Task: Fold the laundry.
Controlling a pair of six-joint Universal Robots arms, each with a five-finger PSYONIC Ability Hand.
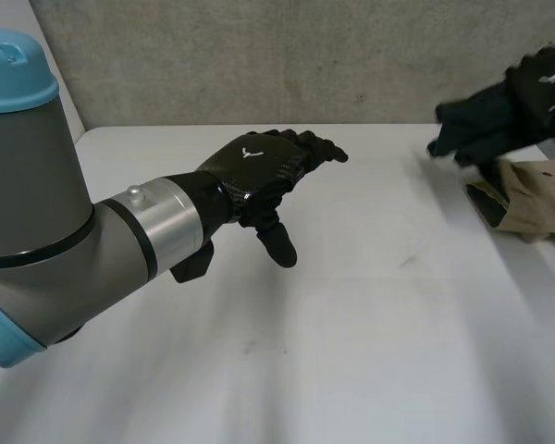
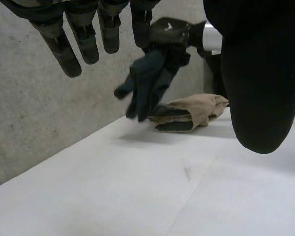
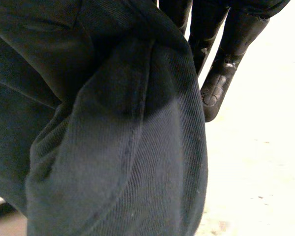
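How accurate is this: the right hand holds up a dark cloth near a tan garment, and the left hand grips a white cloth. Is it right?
Not fully. The left hand grips nothing: its fingers are straight above the table, as the head view shows. The right hand does hold up a dark cloth near the tan garment.

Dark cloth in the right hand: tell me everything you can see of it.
The dark cloth is a blue-black garment of fine ribbed knit with a stitched seam. It is bunched, not folded, lifted off the white table and hanging from the right hand, whose fingers grip its upper part. Its lower end dangles beside a crumpled tan garment; whether they touch is unclear.
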